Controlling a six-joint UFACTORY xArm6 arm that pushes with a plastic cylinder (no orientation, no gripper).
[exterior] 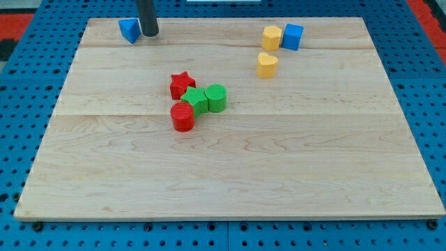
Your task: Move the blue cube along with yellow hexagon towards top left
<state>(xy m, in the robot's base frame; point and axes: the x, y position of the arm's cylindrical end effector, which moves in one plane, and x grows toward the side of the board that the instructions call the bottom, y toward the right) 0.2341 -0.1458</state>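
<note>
The blue cube (293, 36) sits near the view's top right, touching the yellow hexagon (272, 37) on its left. A yellow heart-shaped block (267, 64) lies just below them. My tip (149, 33) is at the view's top left, right next to a blue triangular block (129, 30), far left of the cube and hexagon.
A cluster sits mid-board: a red star (182, 85), a green block (197, 100), a green cylinder (217, 97) and a red cylinder (182, 117). The wooden board (230, 174) lies on a blue pegboard.
</note>
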